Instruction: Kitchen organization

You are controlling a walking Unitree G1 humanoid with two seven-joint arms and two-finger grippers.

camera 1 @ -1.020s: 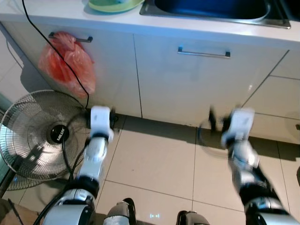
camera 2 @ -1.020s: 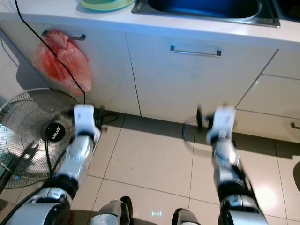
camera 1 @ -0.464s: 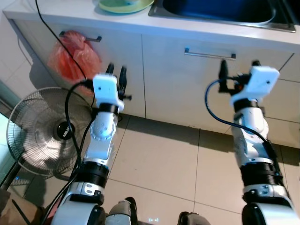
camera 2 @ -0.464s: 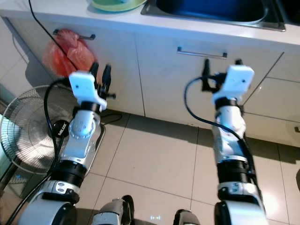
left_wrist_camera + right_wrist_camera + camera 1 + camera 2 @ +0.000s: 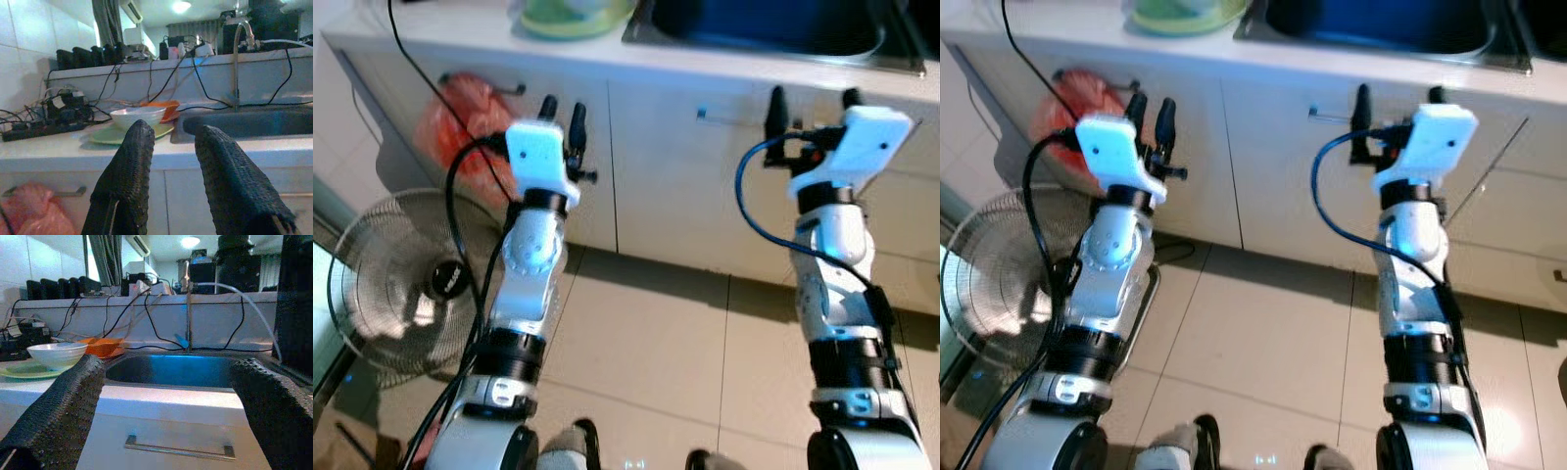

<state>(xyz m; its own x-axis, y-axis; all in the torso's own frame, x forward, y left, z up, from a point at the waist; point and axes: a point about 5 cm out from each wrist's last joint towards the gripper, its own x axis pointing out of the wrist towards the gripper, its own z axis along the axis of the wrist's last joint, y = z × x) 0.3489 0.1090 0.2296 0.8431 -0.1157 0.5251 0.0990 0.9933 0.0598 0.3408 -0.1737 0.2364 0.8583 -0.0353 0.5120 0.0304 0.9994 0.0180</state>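
Bench (image 5: 460, 39) runs along the top of the head views, white, with one sink (image 5: 181, 369) set into it and cabinet doors underneath. Going by what's visible, the organizing hasn't really started: nothing is held, and everything on the bench sits untouched.

Both arms are raised in front of the cabinets. Left pincer (image 5: 562, 110) is up near the bench edge with its fingers only slightly apart, nothing between them. Right pincer (image 5: 810, 100) sits level with the drawer front below the sink, fingers spread wide, also empty.

Down on the floor to the left there's one fan (image 5: 406, 279), and above it one red bag (image 5: 460, 127) hanging off a cabinet handle. A second handle (image 5: 178, 450) is on the drawer under the sink, so two handles that I can count.

Stuff that probably needs sorting is all on the bench left of the sink: one green plate (image 5: 105, 135) with one white bowl (image 5: 138, 116) on it, and something orange (image 5: 164, 107) just behind, can't tell if it's a dish or a lid. One tap (image 5: 236, 63) stands behind the sink. Further left there's a tangle of black cables (image 5: 58, 110), too messy to count.

So basically everything is left to do, and a pincer still needs to get up over the bench.
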